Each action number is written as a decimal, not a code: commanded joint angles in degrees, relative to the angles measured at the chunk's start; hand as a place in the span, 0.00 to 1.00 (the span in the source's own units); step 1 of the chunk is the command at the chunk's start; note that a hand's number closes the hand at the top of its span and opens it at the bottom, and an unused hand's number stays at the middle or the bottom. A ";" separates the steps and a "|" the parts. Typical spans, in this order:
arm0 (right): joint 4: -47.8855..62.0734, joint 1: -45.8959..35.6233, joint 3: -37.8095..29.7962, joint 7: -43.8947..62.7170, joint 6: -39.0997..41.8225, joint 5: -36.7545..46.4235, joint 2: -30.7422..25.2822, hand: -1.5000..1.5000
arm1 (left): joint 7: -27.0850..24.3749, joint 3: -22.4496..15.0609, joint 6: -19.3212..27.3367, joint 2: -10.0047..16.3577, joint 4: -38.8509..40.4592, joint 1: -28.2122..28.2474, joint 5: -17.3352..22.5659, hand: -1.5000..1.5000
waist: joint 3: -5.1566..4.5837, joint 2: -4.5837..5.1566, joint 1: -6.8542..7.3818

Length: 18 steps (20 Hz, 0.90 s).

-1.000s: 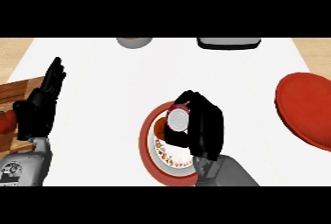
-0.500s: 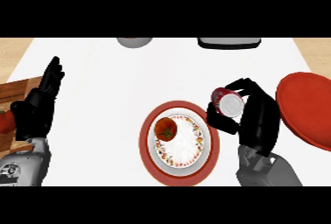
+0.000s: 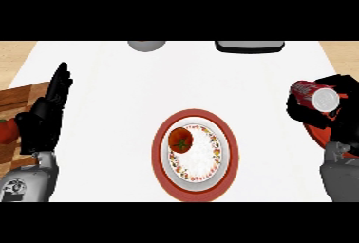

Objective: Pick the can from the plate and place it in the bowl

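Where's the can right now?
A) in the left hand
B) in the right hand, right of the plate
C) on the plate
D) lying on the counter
B: the right hand is curled round the can, well right of the plate, which holds only a tomato.

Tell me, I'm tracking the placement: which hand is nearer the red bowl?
Right. The right hand, holding the can, is over the bowl; the left hand rests open at the view's far left.
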 commanded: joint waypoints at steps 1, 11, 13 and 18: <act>7.10 1.42 -6.40 -8.77 -2.54 -3.31 -4.95 1.00 | 0.94 0.93 -0.22 0.44 1.23 -1.54 -0.02 0.50 | 0.01 0.10 0.03; 38.82 -6.47 -15.00 -25.04 -9.04 -3.13 -12.77 1.00 | -0.39 0.75 -2.89 0.70 -1.90 2.35 1.50 0.50 | 0.03 0.21 1.09; 47.78 -8.94 -17.22 -29.58 -11.19 -4.45 -13.95 1.00 | -0.42 0.51 -1.55 -0.22 0.84 -1.37 0.57 0.50 | 0.10 0.48 1.40; 60.15 -13.87 -23.81 -39.28 -9.48 -13.72 -15.02 1.00 | -4.25 2.03 -2.67 0.60 4.41 -1.33 1.53 0.50 | 0.16 0.64 1.47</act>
